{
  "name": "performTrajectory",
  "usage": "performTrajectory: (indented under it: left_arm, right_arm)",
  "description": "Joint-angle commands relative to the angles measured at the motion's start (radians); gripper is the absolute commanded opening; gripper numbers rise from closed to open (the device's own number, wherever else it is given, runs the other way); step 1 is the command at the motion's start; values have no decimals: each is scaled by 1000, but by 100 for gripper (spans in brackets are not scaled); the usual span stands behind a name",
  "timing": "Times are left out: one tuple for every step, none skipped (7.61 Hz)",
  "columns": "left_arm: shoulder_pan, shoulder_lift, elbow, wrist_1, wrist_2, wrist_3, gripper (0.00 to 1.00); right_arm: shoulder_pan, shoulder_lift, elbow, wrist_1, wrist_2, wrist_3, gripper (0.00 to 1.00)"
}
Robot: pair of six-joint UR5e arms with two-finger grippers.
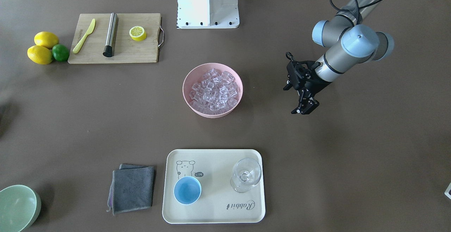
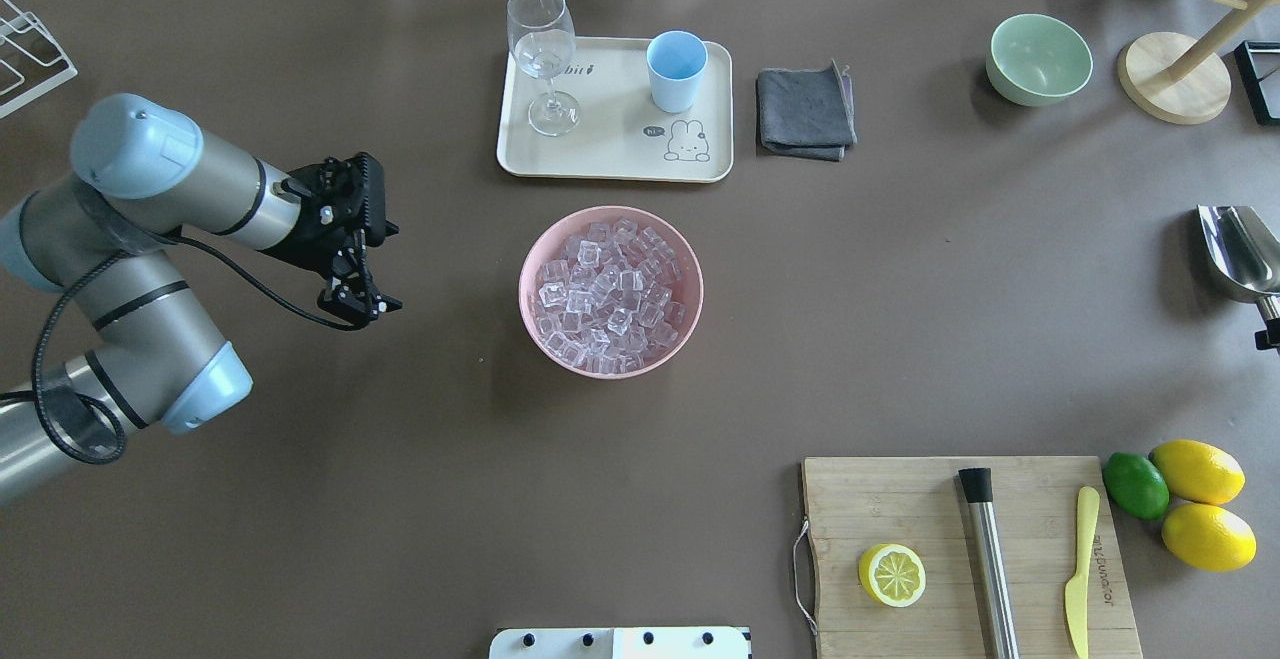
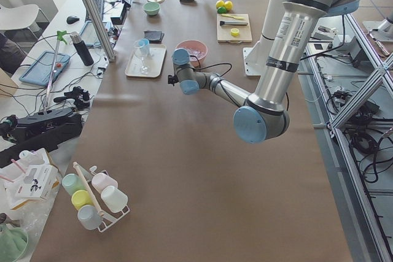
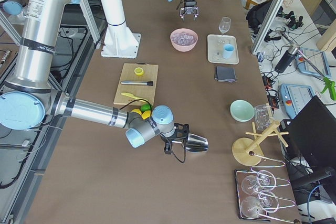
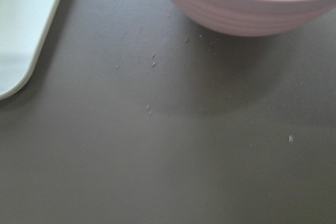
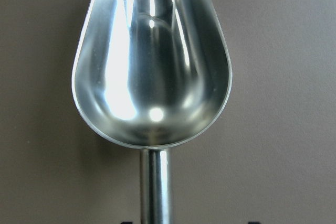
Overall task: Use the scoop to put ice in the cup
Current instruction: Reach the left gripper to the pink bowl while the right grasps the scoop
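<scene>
Right wrist-mounted view: the scoop (image 6: 152, 66) gleams silver, its trough deep.

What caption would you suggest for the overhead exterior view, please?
Left gripper open near pink bowl of clear ice cubes; shiny metal scoop at right edge; light-blue cup on cream tray.

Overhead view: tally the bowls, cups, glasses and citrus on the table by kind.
Bowls: 2, pink bowl and green bowl
Cup: 1
Stemmed glass: 1
Whole lemons: 2
Lime: 1
Lemon half: 1
Total: 8
</scene>
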Motion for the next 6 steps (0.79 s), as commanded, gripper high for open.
performTrajectory:
  left_arm:
    - [172, -83, 16, -2, 224, 14, 99]
    - [172, -97, 19, 4, 228, 12, 99]
    - [172, -100, 19, 4, 228, 12, 99]
    - [172, -123, 20, 36, 228, 10, 99]
    - [171, -164, 20, 91, 228, 7, 99]
    - [171, -187, 22, 130, 227, -32, 99]
  right_arm:
    - [-22, -37, -1, 110, -52, 59, 76]
    - [-36, -37, 4, 110, -60, 61, 75]
    - [-51, -34, 5, 108, -68, 62, 72]
    - [-73, -28, 13, 110, -73, 99, 72]
    - [-79, -28, 19, 108, -74, 102, 65]
    - [-81, -30, 19, 110, -74, 100, 37]
